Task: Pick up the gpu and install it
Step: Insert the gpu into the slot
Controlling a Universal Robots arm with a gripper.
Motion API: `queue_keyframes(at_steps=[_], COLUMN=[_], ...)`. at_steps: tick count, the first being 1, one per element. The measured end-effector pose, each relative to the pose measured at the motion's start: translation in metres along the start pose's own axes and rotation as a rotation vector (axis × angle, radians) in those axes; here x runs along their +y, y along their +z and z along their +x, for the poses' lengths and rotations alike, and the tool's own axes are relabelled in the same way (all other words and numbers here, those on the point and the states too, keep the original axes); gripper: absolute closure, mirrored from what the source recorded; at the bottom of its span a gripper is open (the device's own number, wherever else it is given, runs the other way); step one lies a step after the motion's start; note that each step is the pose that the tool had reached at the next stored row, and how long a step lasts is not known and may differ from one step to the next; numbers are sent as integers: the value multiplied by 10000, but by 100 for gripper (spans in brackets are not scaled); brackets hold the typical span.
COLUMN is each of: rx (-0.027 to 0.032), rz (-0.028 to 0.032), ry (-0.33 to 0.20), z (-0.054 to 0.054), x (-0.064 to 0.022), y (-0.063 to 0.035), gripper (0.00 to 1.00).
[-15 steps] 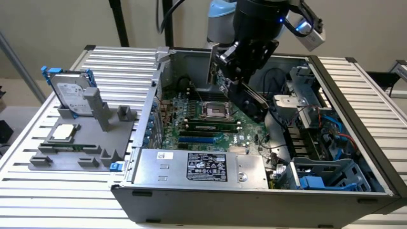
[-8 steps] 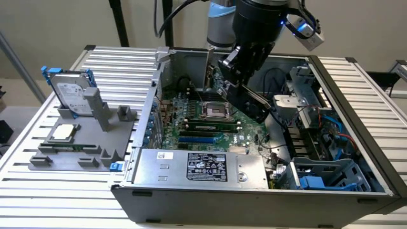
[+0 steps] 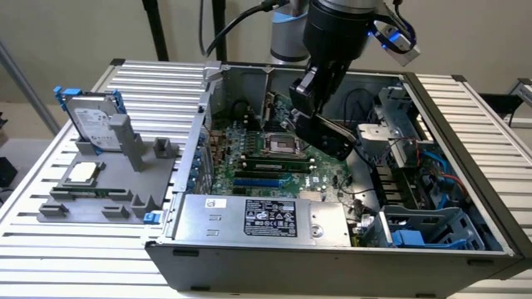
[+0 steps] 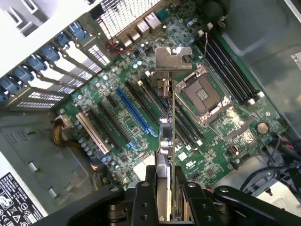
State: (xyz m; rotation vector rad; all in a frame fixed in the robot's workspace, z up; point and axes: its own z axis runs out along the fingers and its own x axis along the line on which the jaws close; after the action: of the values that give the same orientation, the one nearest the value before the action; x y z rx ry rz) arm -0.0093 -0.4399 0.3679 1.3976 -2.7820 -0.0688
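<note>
My gripper (image 4: 165, 181) has its 2 black fingers partly closed, clamped on the flat faces of the gpu (image 4: 166, 136). It is a thin rectangular expansion card with a green circuit board on 1 face and a black cooler on the other. The card hangs edge-on inside the open grey metal computer case (image 3: 249, 261), above the green motherboard (image 3: 249, 140). Its silver end bracket (image 4: 172, 59) is at the end far from the fingers.

I judge the card light and stiff but fragile: its bare components and edge contacts will not bear scraping or twisting. The hold across board and cooler looks the right one, though the cooler's face may be smooth enough to slip. From here I cannot quite tell whether its lower edge lines up with a slot.
</note>
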Motion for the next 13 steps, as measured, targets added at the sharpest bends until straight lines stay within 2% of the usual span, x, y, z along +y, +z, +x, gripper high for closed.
queue_keyframes(at_steps=[13], rx=[104], rz=[14], ry=[-2368], z=[-1], x=[-6], y=[111], gripper=[73])
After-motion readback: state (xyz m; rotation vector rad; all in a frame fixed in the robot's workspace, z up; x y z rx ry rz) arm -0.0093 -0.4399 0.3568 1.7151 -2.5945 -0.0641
